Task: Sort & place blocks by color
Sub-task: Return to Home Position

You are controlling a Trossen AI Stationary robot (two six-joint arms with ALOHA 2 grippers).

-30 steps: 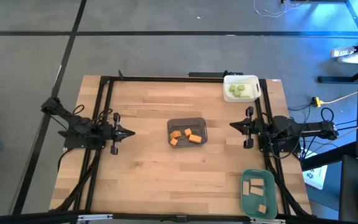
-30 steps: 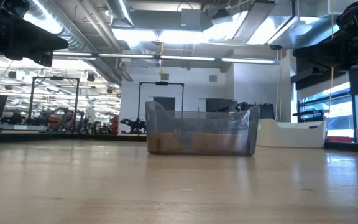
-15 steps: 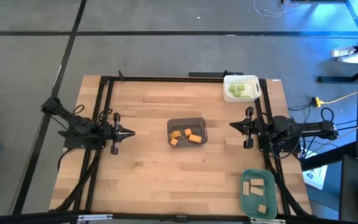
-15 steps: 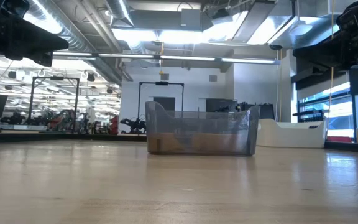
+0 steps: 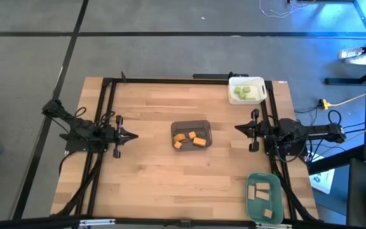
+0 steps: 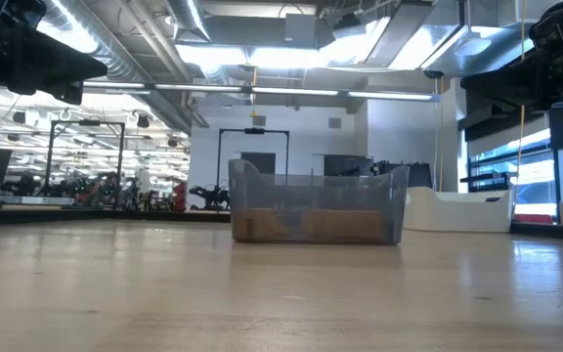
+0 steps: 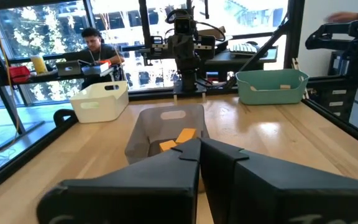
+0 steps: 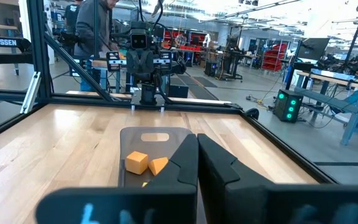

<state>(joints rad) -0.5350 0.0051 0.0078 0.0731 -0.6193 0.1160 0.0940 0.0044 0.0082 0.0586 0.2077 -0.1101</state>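
- Raised at the left edge of the counter [image 5: 151, 181], the left claw [image 5: 134, 135] has its fingers together on nothing and points toward the middle.
- The right claw [image 5: 237, 128] mirrors it at the right edge, its fingers likewise together and empty. Both arms sit with their claws raised and clear of the trays, which reads as a parked pose.
- The orange blocks [image 5: 199, 141] lie in the grey tray [image 5: 191, 122] mid-counter, between the two arms.
- The light green blocks [image 5: 245, 93] lie in the white tray [image 5: 246, 79] at one right-side corner. The tan blocks [image 5: 260, 191] lie in the green tray [image 5: 264, 175] at the other.
- No block shows loose on the counter, so the sorting looks finished, one colour per tray.
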